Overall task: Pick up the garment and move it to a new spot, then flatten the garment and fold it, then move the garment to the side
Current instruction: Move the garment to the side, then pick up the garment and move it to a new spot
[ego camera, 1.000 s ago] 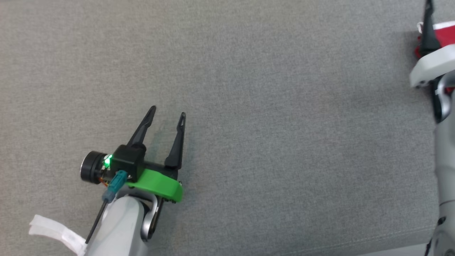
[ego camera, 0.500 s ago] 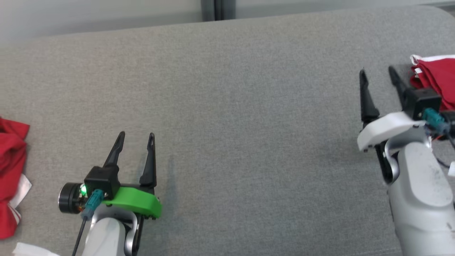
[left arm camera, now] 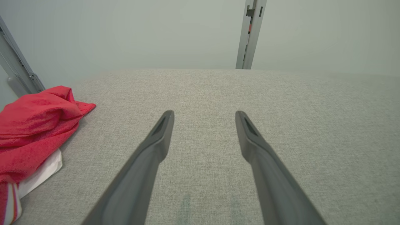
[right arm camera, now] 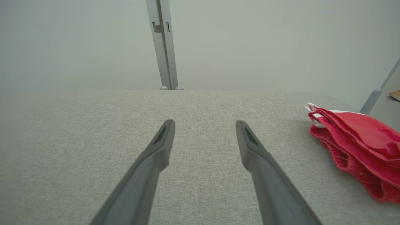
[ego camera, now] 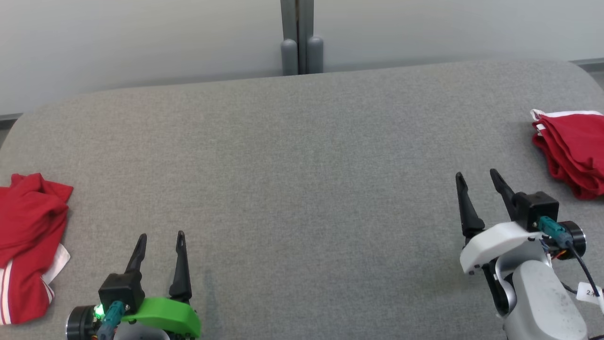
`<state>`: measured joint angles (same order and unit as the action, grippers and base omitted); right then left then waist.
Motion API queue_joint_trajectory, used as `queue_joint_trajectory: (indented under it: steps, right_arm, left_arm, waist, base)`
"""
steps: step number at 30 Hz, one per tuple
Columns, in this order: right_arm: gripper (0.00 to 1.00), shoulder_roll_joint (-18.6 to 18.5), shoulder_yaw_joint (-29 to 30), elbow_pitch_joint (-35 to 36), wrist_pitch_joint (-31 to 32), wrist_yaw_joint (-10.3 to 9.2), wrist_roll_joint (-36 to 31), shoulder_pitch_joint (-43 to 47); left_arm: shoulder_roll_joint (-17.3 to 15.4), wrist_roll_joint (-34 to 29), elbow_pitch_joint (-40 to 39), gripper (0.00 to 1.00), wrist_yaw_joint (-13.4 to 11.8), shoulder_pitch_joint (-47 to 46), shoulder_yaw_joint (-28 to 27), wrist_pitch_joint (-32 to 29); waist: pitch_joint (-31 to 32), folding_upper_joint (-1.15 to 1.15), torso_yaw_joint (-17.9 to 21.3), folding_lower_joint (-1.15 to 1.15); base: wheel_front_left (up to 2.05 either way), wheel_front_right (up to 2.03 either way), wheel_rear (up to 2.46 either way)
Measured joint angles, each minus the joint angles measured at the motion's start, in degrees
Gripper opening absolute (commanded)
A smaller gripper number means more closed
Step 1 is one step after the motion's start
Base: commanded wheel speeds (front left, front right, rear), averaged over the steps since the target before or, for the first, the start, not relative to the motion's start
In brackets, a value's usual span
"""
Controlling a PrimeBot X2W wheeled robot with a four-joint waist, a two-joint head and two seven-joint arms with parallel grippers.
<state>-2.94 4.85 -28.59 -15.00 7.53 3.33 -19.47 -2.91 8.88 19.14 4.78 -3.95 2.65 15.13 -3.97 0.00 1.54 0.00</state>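
Grey table (ego camera: pixel 302 165); folded garment (ego camera: pixel 573 151) far right; left gripper (ego camera: pixel 161 235), right gripper (ego camera: pixel 475 173) spread

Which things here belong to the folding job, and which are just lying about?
Job: crumpled red garment; folded red garment, apparently done; left gripper and right gripper, both open, empty; grey table.
Lying about: grey post behind the table; white tag on right arm's cable.

Right gripper (ego camera: pixel 475 173) — drawn back from folded garment (ego camera: pixel 573 146).
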Motion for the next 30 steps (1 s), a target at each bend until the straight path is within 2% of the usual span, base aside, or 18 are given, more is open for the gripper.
queue_joint_trajectory:
  steps: [10, 20, 30]
  right_arm:
    - [1.0, 0.1, -2.56, 0.65, 0.0, 0.0, 3.78, 6.05]
    - [1.0, 0.08, -4.09, 0.49, 0.0, 0.0, 4.35, 6.5]
    - [1.0, 0.12, -5.45, 0.4, 0.0, 0.0, 5.52, 6.3]
  left_arm:
    - [0.04, 0.57, -0.68, 1.0, -0.67, 3.92, -0.25, 0.0]
    - [0.05, 1.47, -1.26, 1.0, -0.99, 4.21, 0.91, 0.0]
    - [0.1, 1.23, -0.24, 1.0, -1.04, 3.21, -0.54, 0.0]
  waist:
    - [3.34, 0.0, -0.36, 0.0]
    - [3.01, 0.0, -1.13, 0.0]
    - [2.55, 0.0, -7.35, 0.0]
  base:
    - [0.0, 0.0, 0.0]
    - [0.0, 0.0, 0.0]
    - [0.0, 0.0, 0.0]
